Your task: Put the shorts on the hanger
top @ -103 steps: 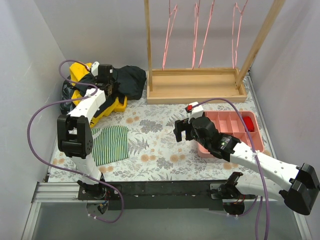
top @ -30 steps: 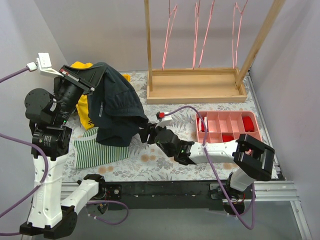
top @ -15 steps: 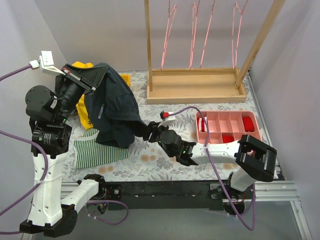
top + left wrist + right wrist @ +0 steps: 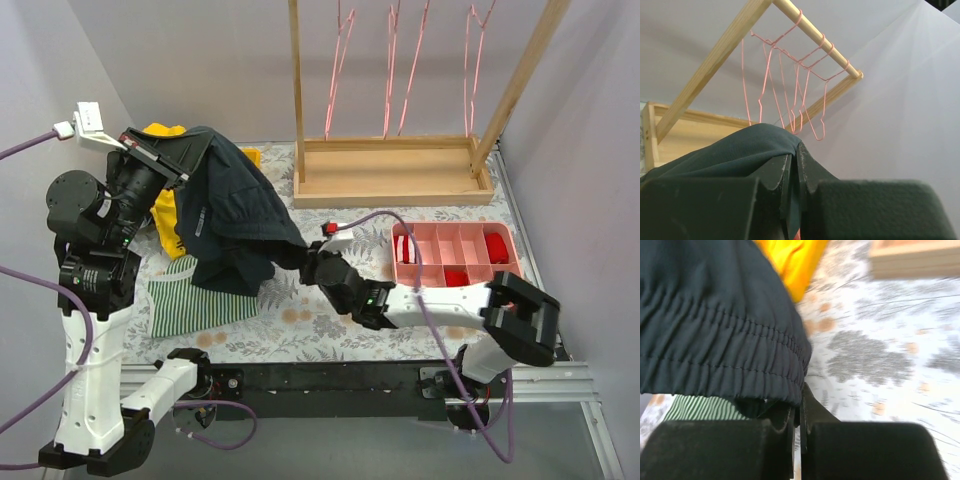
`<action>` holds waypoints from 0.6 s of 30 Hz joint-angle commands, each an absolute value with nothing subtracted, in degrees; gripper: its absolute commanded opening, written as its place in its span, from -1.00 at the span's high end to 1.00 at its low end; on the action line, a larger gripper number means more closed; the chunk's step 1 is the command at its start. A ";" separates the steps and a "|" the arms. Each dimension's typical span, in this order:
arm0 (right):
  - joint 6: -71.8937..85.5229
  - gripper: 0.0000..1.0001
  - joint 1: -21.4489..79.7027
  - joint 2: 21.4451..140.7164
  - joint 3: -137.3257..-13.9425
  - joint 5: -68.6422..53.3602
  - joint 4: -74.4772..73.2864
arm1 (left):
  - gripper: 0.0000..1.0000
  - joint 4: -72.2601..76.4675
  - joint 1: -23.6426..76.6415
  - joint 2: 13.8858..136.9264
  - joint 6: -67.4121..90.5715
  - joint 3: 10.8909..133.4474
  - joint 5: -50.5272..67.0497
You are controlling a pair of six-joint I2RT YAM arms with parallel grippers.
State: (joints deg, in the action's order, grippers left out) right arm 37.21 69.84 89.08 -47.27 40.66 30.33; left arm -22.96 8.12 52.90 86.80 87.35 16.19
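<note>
The dark navy shorts [image 4: 230,215] hang lifted over the table's left side, held at two places. My left gripper [image 4: 185,160] is shut on their upper edge, raised high; the fabric [image 4: 735,155] drapes over its fingers. My right gripper [image 4: 300,255] is shut on the gathered waistband [image 4: 740,370] at the shorts' lower right corner. Thin pink wire hangers [image 4: 340,70] hang from the wooden rack's bar at the back, and the same hangers [image 4: 790,85] show in the left wrist view. Both grippers are well away from them.
A wooden rack with a tray base [image 4: 390,170] stands at the back. A pink compartment bin [image 4: 455,255] sits at the right. A yellow garment [image 4: 165,215] and a green-and-white striped cloth [image 4: 195,305] lie under the shorts on the floral table cover [image 4: 330,335].
My right gripper has closed on the shorts' waistband after reaching in from the right. The left arm holds the shorts raised as before.
</note>
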 commanded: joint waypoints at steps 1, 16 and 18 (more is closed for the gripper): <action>34.73 0.97 70.05 71.34 -51.94 54.30 7.89 | 1.00 -27.58 8.44 52.82 84.47 88.34 9.16; 15.30 0.97 65.25 70.80 -76.99 40.28 -35.85 | 0.97 -25.23 8.61 54.13 85.43 44.24 17.66; 14.85 0.97 61.98 74.60 -77.08 32.22 -36.04 | 0.54 -24.18 9.75 57.12 84.29 42.46 19.24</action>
State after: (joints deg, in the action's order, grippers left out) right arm 19.05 67.13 64.49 -77.25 46.11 -27.92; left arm -27.42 8.45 54.81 85.56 45.63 14.48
